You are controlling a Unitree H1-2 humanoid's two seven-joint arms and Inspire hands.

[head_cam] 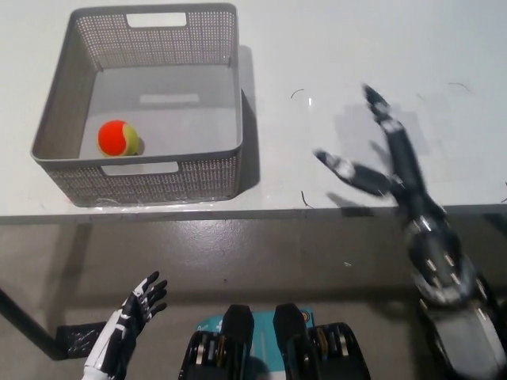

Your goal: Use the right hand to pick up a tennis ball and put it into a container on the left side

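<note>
Head view, single frame. The right arm is running out of the picture at the bottom right corner, so its upper part is cut off. The right hand is motion-blurred; individual fingers are smeared and hard to separate, and no fingertip is touching the worktop. The left arm is also being cropped by the lower edge, leaving only the forearm and hand in view.

Right hand: it is hovering over the near right part of the white worktop, close to the front edge, well apart from the basket. Fingers are spreading wide, one stretching toward picture left and others pointing away toward the far side. It is holding nothing.

Tennis ball: orange and yellow-green, lying on the floor of the grey perforated basket, in the near left part, just beside the near wall. The basket is sitting on the left part of the worktop, with a cut-out handle slot showing in its far wall and another in its near wall.

Left hand: black with white parts, resting low at the lower left, below the worktop edge and over the floor, fingers apart, holding nothing.
</note>
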